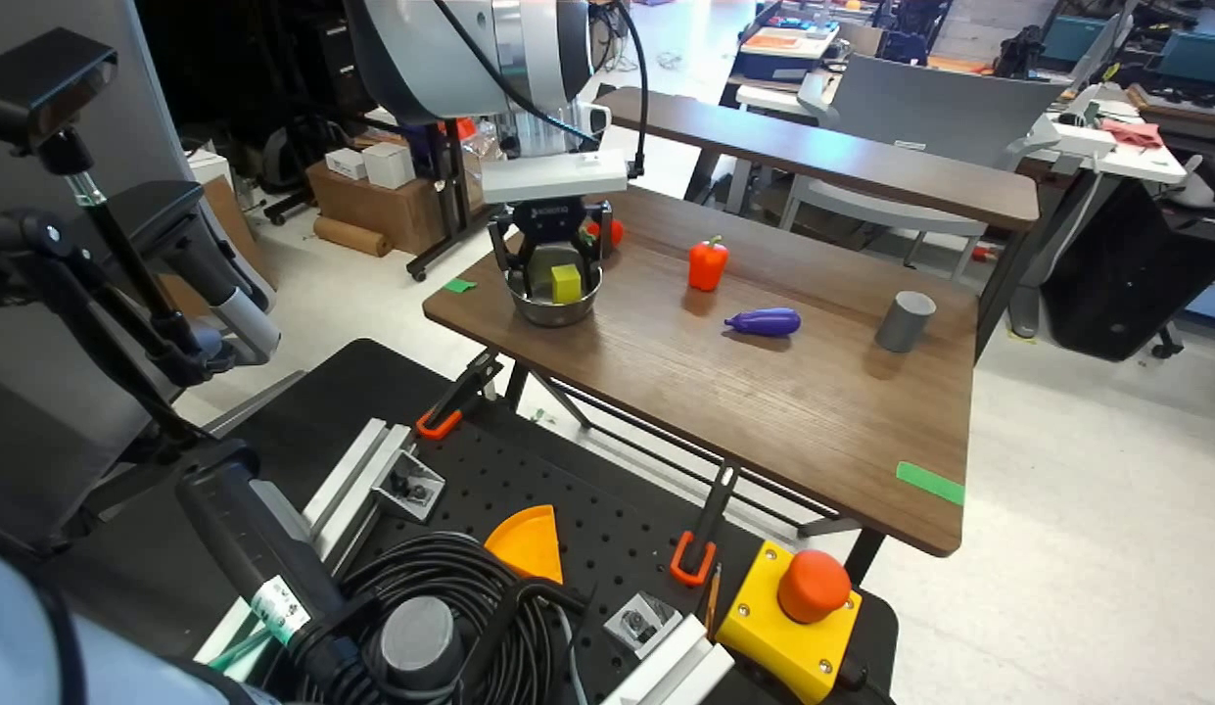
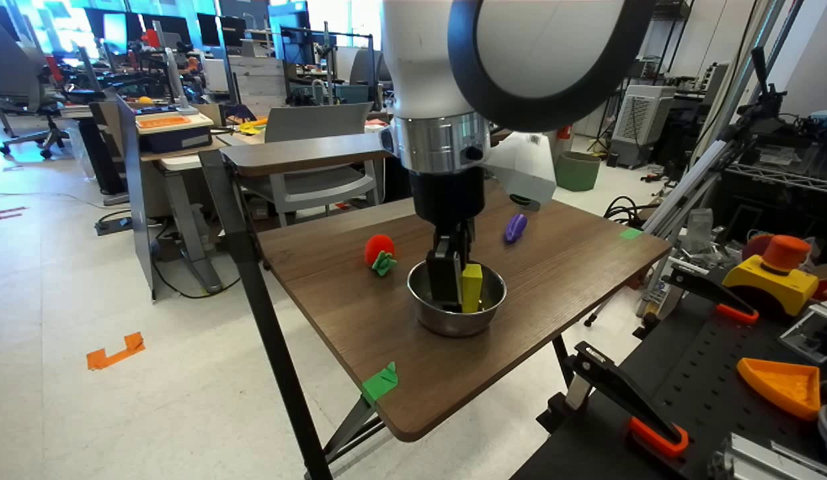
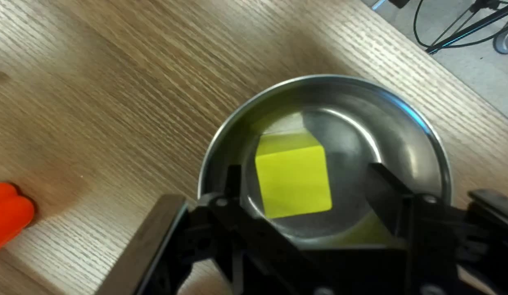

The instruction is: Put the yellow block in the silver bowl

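The yellow block point(image 1: 566, 284) is inside the silver bowl point(image 1: 552, 314), near the left end of the table in an exterior view. It also shows in an exterior view as the yellow block point(image 2: 472, 287) in the bowl point(image 2: 453, 327), partly hidden by a finger. In the wrist view the block point(image 3: 295, 183) sits left of the middle of the bowl point(image 3: 436, 141). My gripper point(image 3: 306, 176) is open, with its fingers reaching down into the bowl on either side of the block. Gaps show between the block and both fingers, wider on the right.
An orange-red pepper point(image 1: 707, 264), a purple eggplant point(image 1: 766, 321) and a grey cup point(image 1: 905, 321) stand or lie along the brown table. A red object point(image 1: 616, 232) with green leaves point(image 2: 384, 263) is close behind the gripper. The bowl is near the table's edge.
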You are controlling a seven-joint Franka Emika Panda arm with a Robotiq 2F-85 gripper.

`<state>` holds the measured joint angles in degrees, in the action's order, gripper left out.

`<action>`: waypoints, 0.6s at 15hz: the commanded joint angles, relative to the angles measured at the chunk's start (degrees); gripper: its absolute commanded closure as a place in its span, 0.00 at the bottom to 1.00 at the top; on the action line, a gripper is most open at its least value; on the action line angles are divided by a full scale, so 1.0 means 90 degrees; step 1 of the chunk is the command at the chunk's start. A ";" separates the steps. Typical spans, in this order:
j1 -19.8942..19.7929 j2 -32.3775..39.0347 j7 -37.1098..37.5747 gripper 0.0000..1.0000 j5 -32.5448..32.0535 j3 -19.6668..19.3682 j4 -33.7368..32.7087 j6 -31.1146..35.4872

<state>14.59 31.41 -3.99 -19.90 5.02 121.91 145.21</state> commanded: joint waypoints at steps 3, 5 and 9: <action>0.0265 -0.0741 0.0279 0.00 -0.0108 0.0010 0.0521 -0.0095; 0.0352 -0.1372 0.0570 0.00 -0.0125 -0.0004 0.1005 -0.0199; 0.0144 -0.2852 0.1527 0.00 0.0271 0.0042 0.2101 -0.0114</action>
<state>17.34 16.97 4.92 -19.76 5.12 132.21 144.62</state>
